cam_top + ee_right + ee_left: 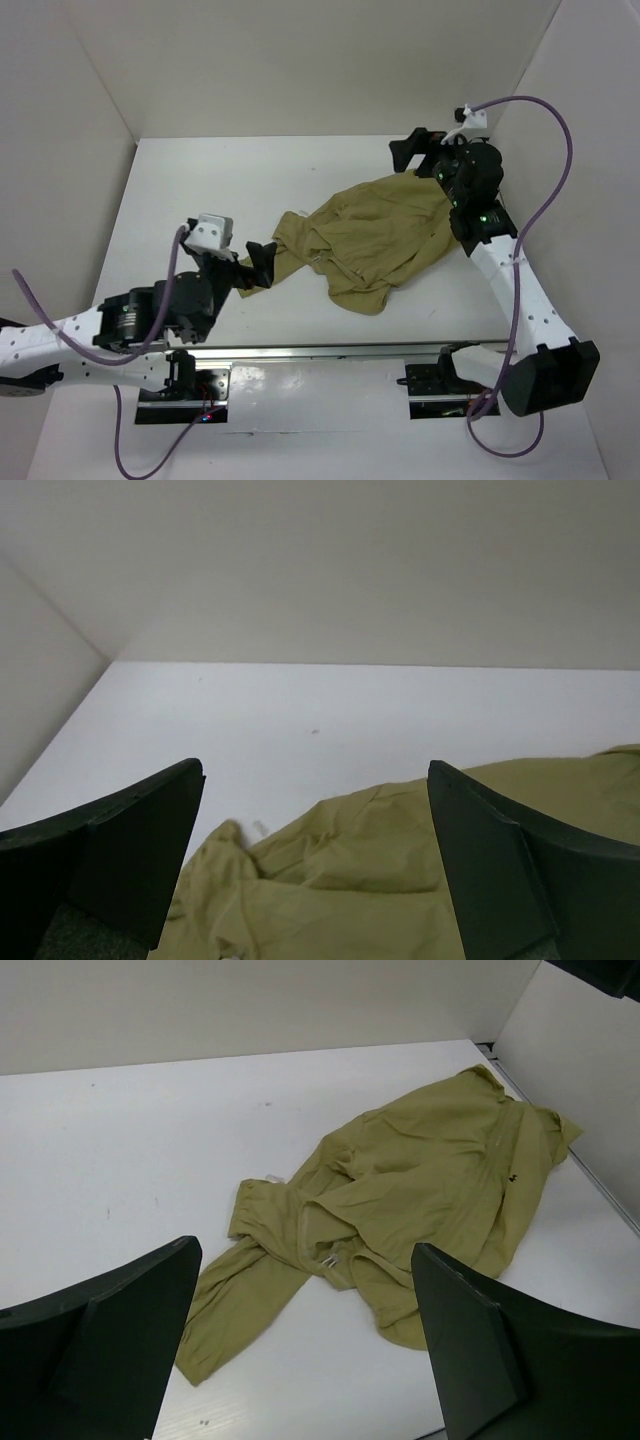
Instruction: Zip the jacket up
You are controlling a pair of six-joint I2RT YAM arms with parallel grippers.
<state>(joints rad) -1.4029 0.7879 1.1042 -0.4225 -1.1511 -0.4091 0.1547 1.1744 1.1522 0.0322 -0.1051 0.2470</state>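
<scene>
The khaki jacket [372,240] lies crumpled on the white table [220,180], right of centre, with one sleeve stretched to the left. My left gripper [258,265] is open and empty, high above the table. In the left wrist view the jacket [430,1170] lies ahead, the sleeve [235,1300] runs between the spread fingers [100,1340], and a small pale zipper pull [327,1260] shows at a fold. My right gripper [412,150] is open and empty over the jacket's far right corner. In the right wrist view the fabric [400,880] lies far below the open gripper [315,870].
White walls [80,120] enclose the table on the left, back and right. A metal rail [330,350] runs along the near edge by the arm bases. Purple cables [555,190] loop off both arms. Bare table lies left and behind the jacket.
</scene>
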